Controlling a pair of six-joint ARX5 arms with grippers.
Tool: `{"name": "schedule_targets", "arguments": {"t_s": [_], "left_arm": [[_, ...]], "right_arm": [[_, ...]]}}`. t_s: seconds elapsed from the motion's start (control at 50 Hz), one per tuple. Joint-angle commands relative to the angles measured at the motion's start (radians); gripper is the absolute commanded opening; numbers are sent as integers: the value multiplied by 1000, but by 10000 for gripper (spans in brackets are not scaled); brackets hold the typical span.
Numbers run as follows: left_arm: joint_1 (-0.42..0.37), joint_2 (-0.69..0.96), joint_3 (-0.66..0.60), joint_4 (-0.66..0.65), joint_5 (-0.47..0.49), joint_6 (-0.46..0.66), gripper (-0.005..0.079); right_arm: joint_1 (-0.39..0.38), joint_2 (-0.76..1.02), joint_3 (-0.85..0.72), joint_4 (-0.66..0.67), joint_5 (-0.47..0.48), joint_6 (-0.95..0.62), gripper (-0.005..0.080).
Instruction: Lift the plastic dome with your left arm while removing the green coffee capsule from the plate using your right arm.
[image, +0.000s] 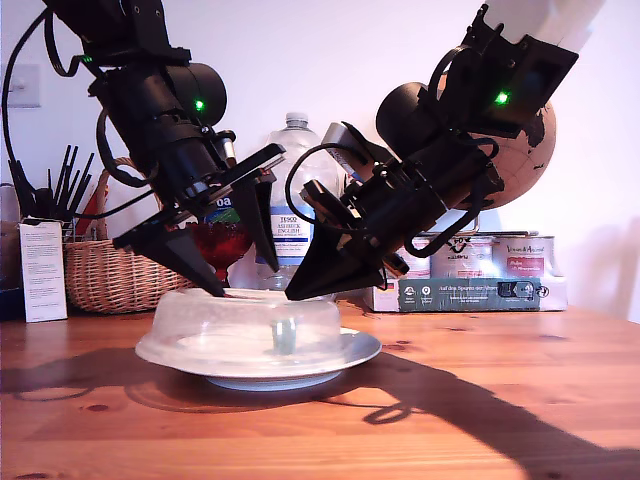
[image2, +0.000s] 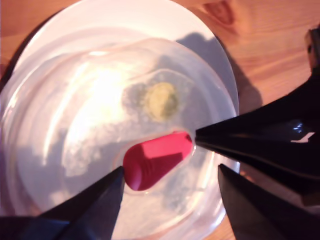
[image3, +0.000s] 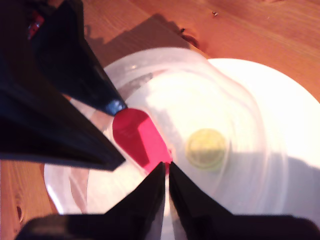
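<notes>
The plastic dome (image: 250, 320) is sitting off-centre on the plate (image: 355, 350), rim down, so nothing is lifted yet. My first tool (image2: 170, 170) is hanging just above the dome's crown with its jaws spread wide, one finger on each side of the red tab (image2: 155, 160) and neither visibly pressing it. I judge it is straddling the handle this way so that a simple squeeze will catch it. My second tool (image3: 167, 165) is pointing down at the same crown from the opposite side, its jaws drawn almost together and holding nothing, the tip lying at the tab's end; whether it is touching is hard to say. It is probably waiting there, since its target is sealed off. The green coffee capsule (image3: 206, 148) is standing under the dome near the middle of the plate, showing only as a blurred olive disc through the frosted plastic. The plate is resting on the wooden bench (image: 500, 400), with a water bottle (image: 295, 200) and a wicker basket (image: 105, 275) standing well behind it.
</notes>
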Motion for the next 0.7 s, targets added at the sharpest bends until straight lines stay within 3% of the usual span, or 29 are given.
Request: {"name": "schedule_targets", "arguments": {"t_s": [0.0,0.28,0.68], "left_arm": [[-12,50,-13,8,14,-9,517],[-2,50,-13,9,28,-9,254],[1,50,-2,42,25,-9,159]], "right_arm": [[5,18,-17,-24,12,-14,-12],[5,18,-17,-34,32,-22,-12],[5,18,-17,-37,33,-23,-12]]}}
